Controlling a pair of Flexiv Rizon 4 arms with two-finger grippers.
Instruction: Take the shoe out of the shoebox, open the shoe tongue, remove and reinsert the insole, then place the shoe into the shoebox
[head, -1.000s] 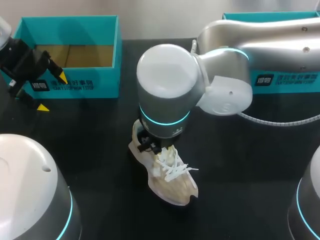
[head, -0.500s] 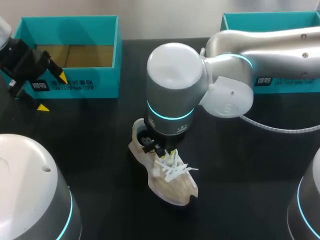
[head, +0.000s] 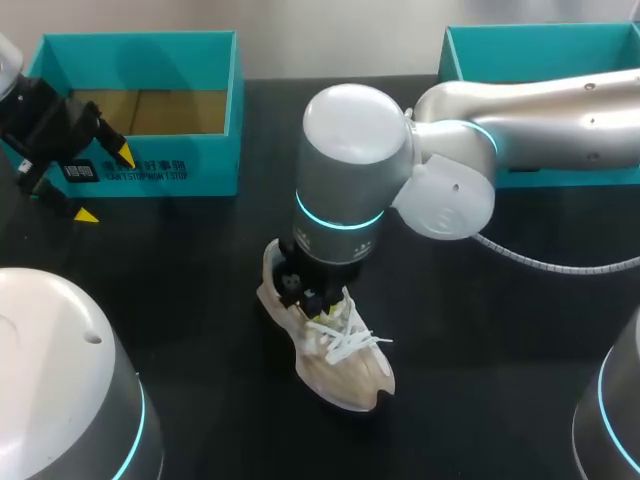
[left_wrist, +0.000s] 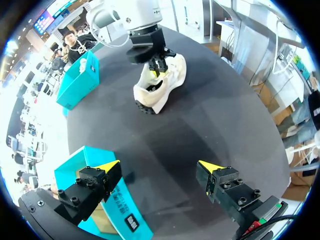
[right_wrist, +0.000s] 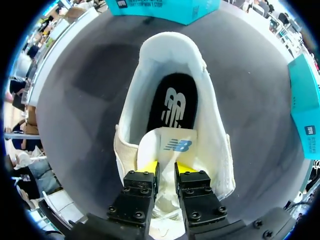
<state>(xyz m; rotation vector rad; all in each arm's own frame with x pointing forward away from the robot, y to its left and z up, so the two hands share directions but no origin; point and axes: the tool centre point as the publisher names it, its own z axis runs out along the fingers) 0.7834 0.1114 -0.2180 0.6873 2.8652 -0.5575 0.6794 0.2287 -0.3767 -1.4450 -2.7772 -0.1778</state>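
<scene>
The white shoe (head: 345, 365) lies in the middle of the surface (head: 200, 300), toe toward five o'clock. The right claw (right_wrist: 166, 167) stands narrow, pinching the shoe tongue (right_wrist: 175, 145). The left claw (left_wrist: 159, 166) gapes wide, holding nothing, beside the teal shoebox (head: 150, 170) at ten o'clock from the shoe.
</scene>
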